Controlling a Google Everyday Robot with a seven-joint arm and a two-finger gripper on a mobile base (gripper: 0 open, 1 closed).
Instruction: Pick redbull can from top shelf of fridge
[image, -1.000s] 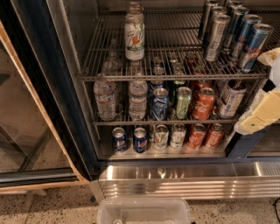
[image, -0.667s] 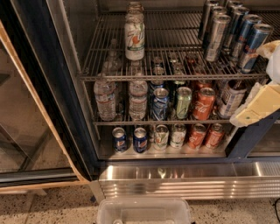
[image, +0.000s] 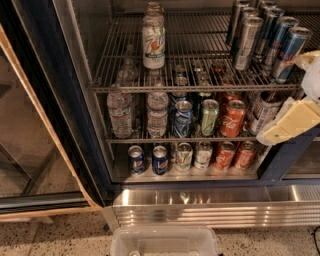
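**Drinks fridge interior with the tool at the right edge**

The fridge (image: 47, 105) fills the view, its dark frame set over a ribbed steel base (image: 210, 212) and a speckled floor (image: 50, 237). A glass door (image: 25, 145) lies at left. The top shelf (image: 190, 89), a wire rack, carries a 7up bottle (image: 153, 45) at left and silver-grey cans (image: 246, 42) at right. The redbull can (image: 289, 55) stands upright at the shelf's front right corner. The tool (image: 290, 122) hangs just below and right of it; it is open.
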